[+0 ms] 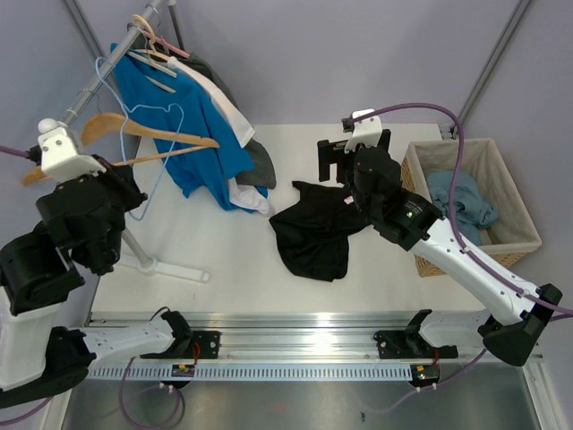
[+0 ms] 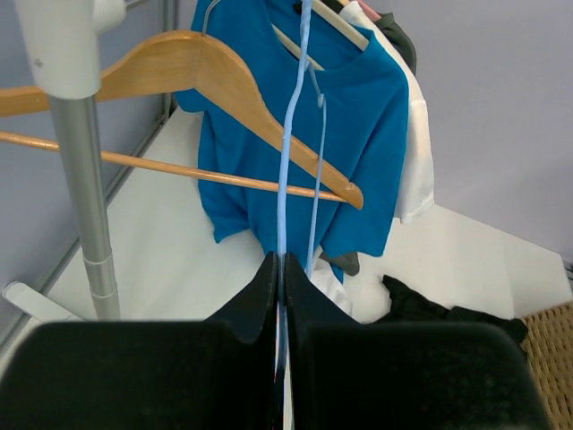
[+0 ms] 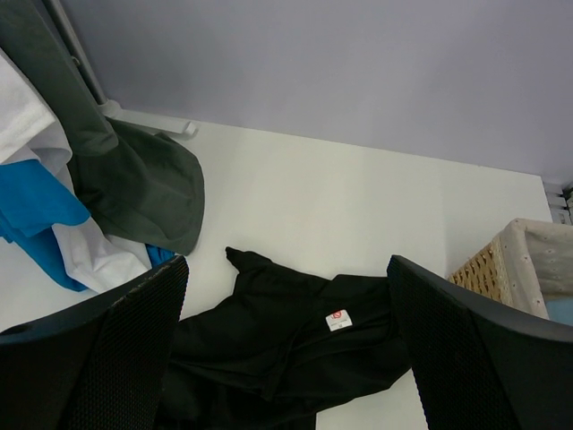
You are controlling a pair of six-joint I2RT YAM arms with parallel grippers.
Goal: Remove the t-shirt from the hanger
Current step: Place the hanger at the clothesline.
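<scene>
Left tool (image 2: pixel 279 269) pinched shut on wire hanger (image 2: pixel 285 161), likely to steady it; hanger appears bare. Black shirt (image 1: pixel 313 233) lies crumpled on surface (image 1: pixel 224 242), off hanger. Right tool (image 3: pixel 286 336) wide, empty, above shirt.

Black t-shirt (image 1: pixel 313 235) on white table (image 1: pixel 215 253)

**A:** Where is the t-shirt?
**B:** The black t-shirt (image 1: pixel 313 233) lies crumpled in the middle of the white table (image 1: pixel 233 242), off any hanger. Its small white neck label (image 3: pixel 337 320) faces up.
**A:** And the hanger?
**B:** The thin light-blue wire hanger (image 2: pixel 286 170) is at the left, bare, with its wire pinched in the closed left claw (image 2: pixel 279 260).
</scene>
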